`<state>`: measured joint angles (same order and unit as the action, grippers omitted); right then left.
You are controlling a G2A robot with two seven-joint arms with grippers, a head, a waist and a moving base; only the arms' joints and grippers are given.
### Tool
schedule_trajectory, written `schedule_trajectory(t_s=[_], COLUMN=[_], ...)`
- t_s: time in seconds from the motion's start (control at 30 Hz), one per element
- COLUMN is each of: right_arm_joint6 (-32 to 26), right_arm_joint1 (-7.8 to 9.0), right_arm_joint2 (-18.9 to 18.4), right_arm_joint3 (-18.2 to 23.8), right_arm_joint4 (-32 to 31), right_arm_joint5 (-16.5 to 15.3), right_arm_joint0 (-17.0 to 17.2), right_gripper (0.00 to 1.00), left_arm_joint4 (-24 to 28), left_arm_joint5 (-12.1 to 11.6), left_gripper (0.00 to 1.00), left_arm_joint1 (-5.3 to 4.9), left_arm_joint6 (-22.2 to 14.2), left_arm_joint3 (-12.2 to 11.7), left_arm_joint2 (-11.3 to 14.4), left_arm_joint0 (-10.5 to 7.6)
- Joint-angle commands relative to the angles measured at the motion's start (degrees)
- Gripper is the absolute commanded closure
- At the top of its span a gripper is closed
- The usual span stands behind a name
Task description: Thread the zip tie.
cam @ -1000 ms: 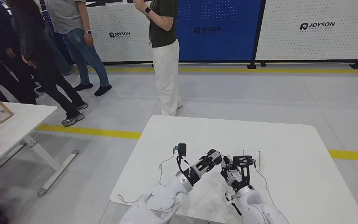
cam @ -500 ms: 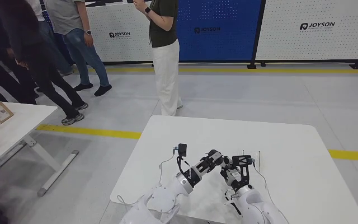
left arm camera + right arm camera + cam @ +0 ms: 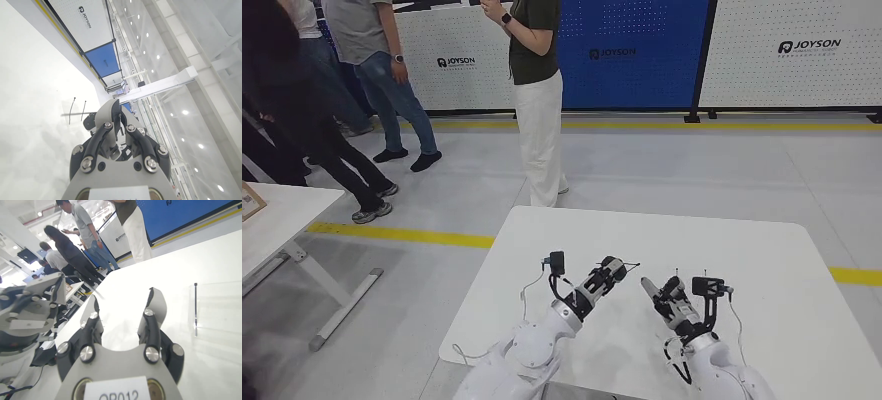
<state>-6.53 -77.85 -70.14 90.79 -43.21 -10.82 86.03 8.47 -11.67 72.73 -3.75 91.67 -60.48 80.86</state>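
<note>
Table: white table (image 3: 762, 240) carried everything; places below are given vs the L gripper.
L gripper: L gripper (image 3: 119, 111) had its jaws pinched narrow on what looked like a black zip tie.
R gripper: R gripper (image 3: 122, 294) sat just beside the L gripper, jaws wide, nothing btwn them.
Clear sheet: clear sheet (image 3: 217, 306) lay flat beyond the R gripper, on the side away from the L gripper.
Spare zip ties: two spare zip ties (image 3: 71, 110) lay roughly parallel by that sheet, well apart from the L gripper.
Held zip tie: held zip tie (image 3: 75, 114) stuck out sideways from the L gripper, long axis across the fingers, free end apparently twd the R gripper.
Key relation: judged, the free end lay nearest the R arm, and the R jaws had just let go of it and were drawing back.
View diffs: L wrist view showed the pinch & both spares; R wrist view showed one spare on the sheet, head at its far end; top view gave the gap btwn the arms.
</note>
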Motion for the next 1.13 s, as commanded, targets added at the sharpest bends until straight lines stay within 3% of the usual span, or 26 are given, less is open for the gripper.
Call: schedule_trajectory(t_s=[0.0,0.33,0.57,1.1], right_arm_joint6=[0.92,8.36,10.41,10.41], right_arm_joint1=[0.26,1.45,1.93,1.93], right_arm_joint2=[-1.89,-12.97,-21.20,-21.20], right_arm_joint3=[0.81,4.62,3.39,3.39], right_arm_joint4=[1.72,10.71,23.06,23.06], right_arm_joint5=[-1.16,-5.32,-8.09,-8.09], right_arm_joint0=[1.15,8.00,11.56,11.56], right_gripper=[0.00,0.00,0.00,0.00], left_arm_joint4=[0.08,0.19,1.00,0.93], left_arm_joint5=[0.01,-0.07,-0.76,-0.78], left_gripper=[1.00,1.00,1.00,1.00], left_arm_joint1=[-0.03,0.17,0.25,0.25], left_arm_joint6=[0.19,2.32,3.90,4.01], left_arm_joint3=[-0.23,-1.86,-1.44,-1.30], left_arm_joint2=[-0.34,-0.71,-1.39,-1.42], left_arm_joint0=[0.16,0.60,1.71,1.85])
